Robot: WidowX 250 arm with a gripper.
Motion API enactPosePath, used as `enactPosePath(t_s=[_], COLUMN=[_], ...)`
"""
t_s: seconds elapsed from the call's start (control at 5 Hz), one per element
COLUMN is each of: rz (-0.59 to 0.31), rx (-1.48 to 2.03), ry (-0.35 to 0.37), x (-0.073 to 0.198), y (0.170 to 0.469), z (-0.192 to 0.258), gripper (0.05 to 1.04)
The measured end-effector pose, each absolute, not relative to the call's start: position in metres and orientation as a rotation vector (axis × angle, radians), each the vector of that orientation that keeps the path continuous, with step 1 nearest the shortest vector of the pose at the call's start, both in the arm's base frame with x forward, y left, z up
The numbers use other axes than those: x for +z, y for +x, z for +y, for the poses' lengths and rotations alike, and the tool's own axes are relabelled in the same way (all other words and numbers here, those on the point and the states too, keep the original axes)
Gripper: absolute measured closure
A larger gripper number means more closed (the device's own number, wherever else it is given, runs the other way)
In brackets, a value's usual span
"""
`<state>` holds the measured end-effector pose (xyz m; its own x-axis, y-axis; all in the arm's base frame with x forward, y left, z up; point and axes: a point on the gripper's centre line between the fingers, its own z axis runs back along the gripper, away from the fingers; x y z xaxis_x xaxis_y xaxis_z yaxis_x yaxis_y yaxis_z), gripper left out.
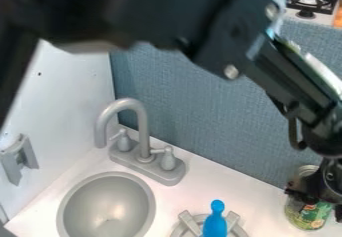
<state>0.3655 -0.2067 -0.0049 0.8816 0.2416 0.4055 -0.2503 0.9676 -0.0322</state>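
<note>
We see a green-labelled can (308,214) standing on the white worktop (257,198) at the right, its upper part partly hidden by the black hand (316,187). The hand overlaps the can and is partly cut off by the right edge; we cannot tell how far open it is, or whether it touches or grips the can. To the left, a blue pin-shaped object (215,223) overlaps a grey prong-like piece (191,223), both cut off below. Farther left are the grey faucet (141,131) and round sink (107,206), its lower rim out of frame.
</note>
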Motion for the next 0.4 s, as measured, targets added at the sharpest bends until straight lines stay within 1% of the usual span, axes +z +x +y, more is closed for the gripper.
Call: enactPosePath(t_s=[0.2,0.4], rz=[-0.266,-0.132], rx=[0.247,0.215], ry=[0.083,0.149], x=[0.005,0.008], y=[0.334,0.297], z=[-0.208,-0.211], gripper=[0.083,0.083])
